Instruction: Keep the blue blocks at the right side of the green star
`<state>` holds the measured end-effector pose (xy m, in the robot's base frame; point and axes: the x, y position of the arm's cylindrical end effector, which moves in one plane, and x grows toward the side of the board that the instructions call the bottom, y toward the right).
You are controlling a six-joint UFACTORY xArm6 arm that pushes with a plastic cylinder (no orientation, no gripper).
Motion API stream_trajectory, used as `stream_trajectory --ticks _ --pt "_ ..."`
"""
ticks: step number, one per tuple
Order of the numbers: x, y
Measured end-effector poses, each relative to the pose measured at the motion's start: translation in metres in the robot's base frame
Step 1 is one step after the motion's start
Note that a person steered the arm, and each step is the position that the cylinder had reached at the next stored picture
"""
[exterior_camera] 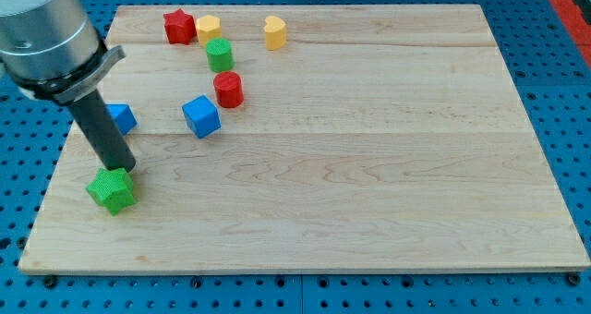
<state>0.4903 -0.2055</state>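
The green star point(112, 190) lies near the board's lower left. My tip point(121, 169) stands at the star's upper edge, touching it or nearly so. A blue cube point(200, 116) sits up and to the right of the star. A second blue block point(122, 118) lies above the star, partly hidden behind my rod; its shape is unclear.
A red cylinder point(228, 90) sits just right of the blue cube. A green cylinder point(219, 54), a yellow block point(208, 28), a red star point(179, 26) and a yellow heart point(274, 32) cluster near the top. The wooden board point(369, 166) lies on a blue perforated table.
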Motion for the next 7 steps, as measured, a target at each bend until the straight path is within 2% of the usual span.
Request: stream_trajectory --ticks 1,2,3,4,5,6,7 --pt "-0.011 -0.030" --pt "-0.023 -0.096" --pt "-0.061 -0.091" --pt "-0.085 -0.046" --pt "-0.073 0.019" --pt "-0.007 0.074" --pt "-0.049 0.062"
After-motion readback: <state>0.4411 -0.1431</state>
